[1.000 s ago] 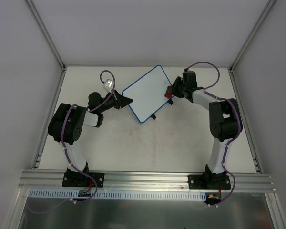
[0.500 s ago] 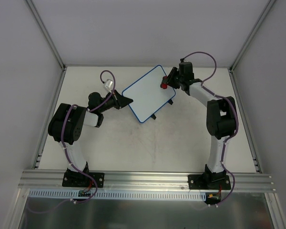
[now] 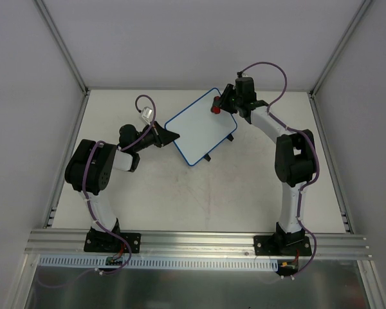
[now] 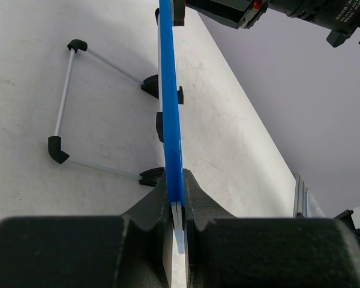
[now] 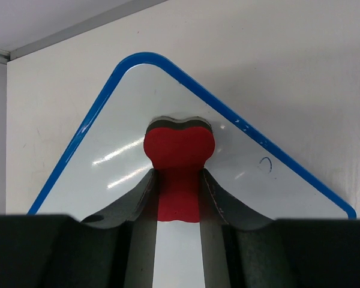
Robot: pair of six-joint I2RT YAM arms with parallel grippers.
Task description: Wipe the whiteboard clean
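The whiteboard (image 3: 202,132) is found at the far middle of the desk (image 3: 244,193), its long axis running from 8 o'clock to 2 o'clock in the top view. Its 9 o'clock corner is pinched by the left gripper (image 3: 172,136), whose jaws are seen in the left wrist view closed on the thin blue rim (image 4: 171,120), so the board is steadied from that side. The red eraser (image 3: 215,108) is clamped between the jaws of the right gripper (image 3: 220,105) and is pressed against the board near its 12 o'clock corner. In the right wrist view, a small blue mark (image 5: 265,163) is seen on the white face, at about 3 o'clock from the eraser's head and just inside the rim. The coming stroke is judged to turn on that offset: the eraser would have to be carried sideways towards the mark, and the right arm is clearly the nearer one. Nothing is seen between eraser and mark. A thin wire stand (image 4: 66,108) with black corners is seen on the board's other side, clear of the wiping path.
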